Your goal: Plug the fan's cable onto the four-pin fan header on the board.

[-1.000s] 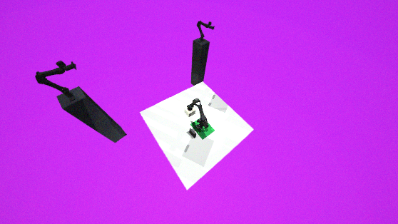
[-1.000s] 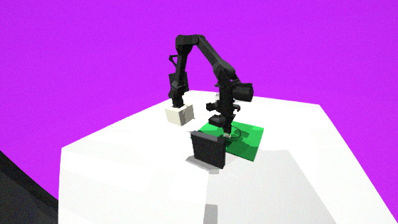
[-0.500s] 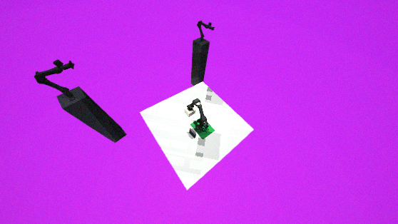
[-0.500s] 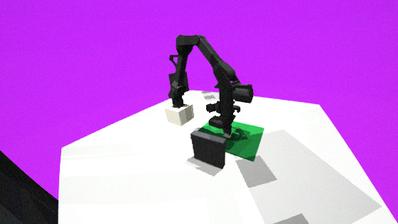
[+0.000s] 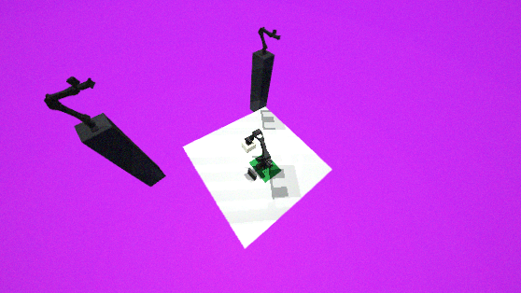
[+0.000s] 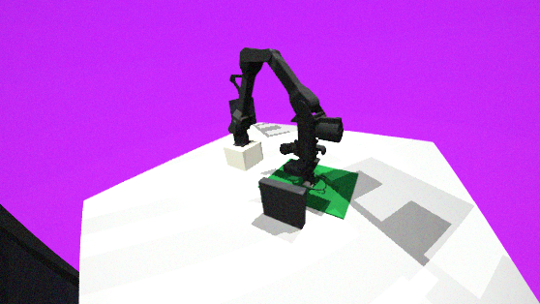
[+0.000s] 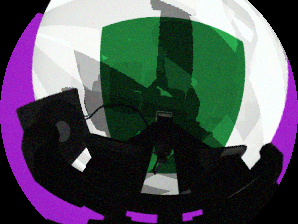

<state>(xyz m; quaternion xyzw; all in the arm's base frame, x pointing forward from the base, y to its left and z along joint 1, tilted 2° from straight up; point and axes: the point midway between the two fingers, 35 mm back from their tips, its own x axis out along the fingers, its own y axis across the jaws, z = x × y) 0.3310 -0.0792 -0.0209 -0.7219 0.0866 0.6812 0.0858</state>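
Observation:
The green board [image 5: 267,178] [image 6: 341,194] [image 7: 132,42] lies flat on the white table. The small pale-rimmed fan header [image 7: 164,114] shows just beyond my fingertips in the wrist view. My gripper [image 6: 305,180] [image 7: 164,125] points down low over the board, shut on the cable's dark plug, which is mostly hidden by the fingers. The thin black cable [image 7: 117,105] arcs from the fan's side to the fingertips. The dark square fan [image 5: 252,174] [image 6: 283,203] [image 7: 50,120] stands upright beside the board. How far the plug sits on the header cannot be seen.
A cream block [image 5: 248,147] [image 6: 243,157] stands under the arm's base, near the board. Two dark pillars [image 5: 121,146] [image 5: 261,81] carrying other arms stand off the white table [image 5: 243,229] [image 6: 169,252]. Shadows fall across the board and table.

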